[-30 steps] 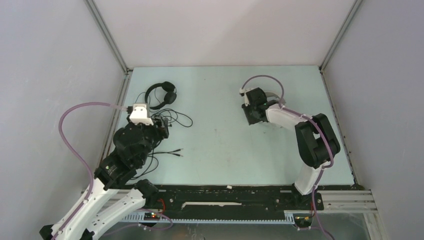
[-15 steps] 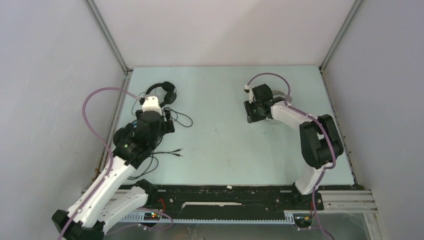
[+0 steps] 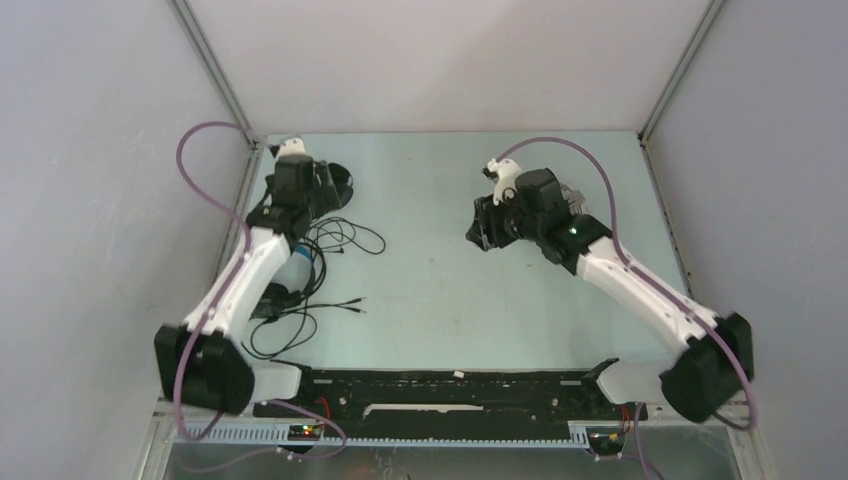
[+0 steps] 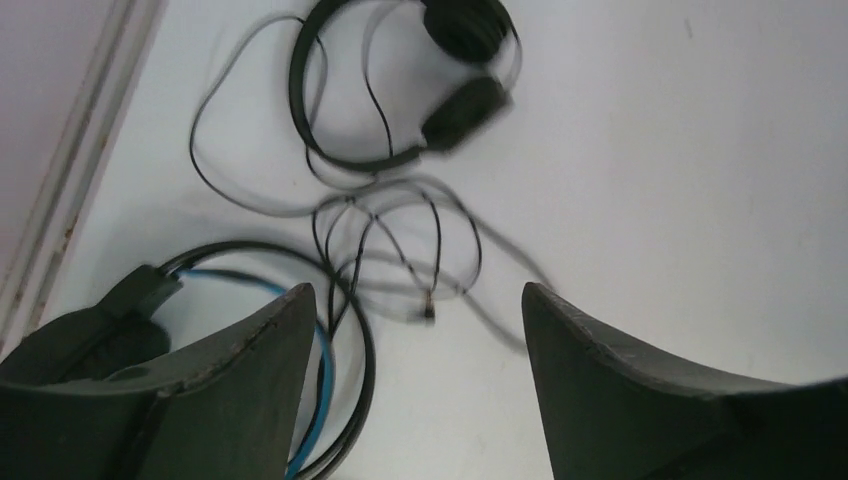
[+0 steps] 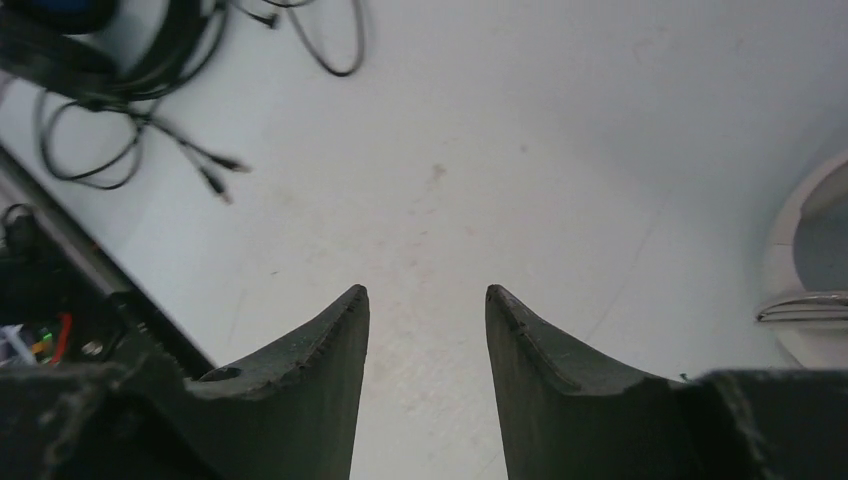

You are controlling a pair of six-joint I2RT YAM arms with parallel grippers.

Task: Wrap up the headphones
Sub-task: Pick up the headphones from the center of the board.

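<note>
Left wrist view: looks pre-grasp, left fingers (image 4: 240,380) and right fingers (image 5: 300,380) both open, empty; slim black headset (image 4: 462,108) lies at the desk's (image 4: 700,200) far-left corner, so next likely means pinching its loose cable (image 4: 400,215).

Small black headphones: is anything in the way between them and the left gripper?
Nothing solid. The left gripper hangs open over the table, and only loops of thin black cable lie flat between it and the small black headphones. The bigger black headphones sit off to the side, by one finger.
</note>
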